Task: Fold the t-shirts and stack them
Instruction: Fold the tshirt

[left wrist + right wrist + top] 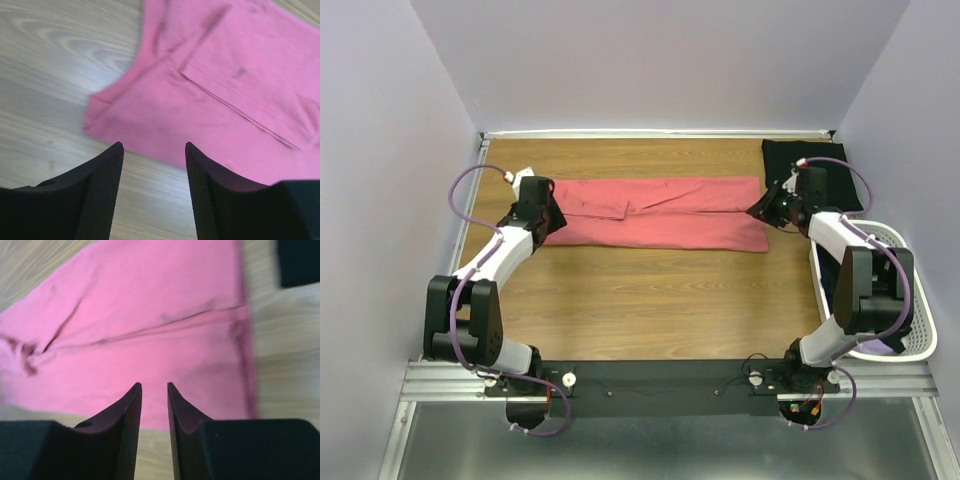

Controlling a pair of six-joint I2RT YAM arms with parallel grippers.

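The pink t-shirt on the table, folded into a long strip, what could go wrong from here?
The left pincer and right pincer are open at the two ends of the pink t-shirt, holding nothing. A shallow pinch may catch only the top layer, so the fold could spill open. The black t-shirt lies just beyond the right pincer, which might snag and drag it.

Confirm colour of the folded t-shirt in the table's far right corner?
Black. The folded t-shirt shows best in the top external view.
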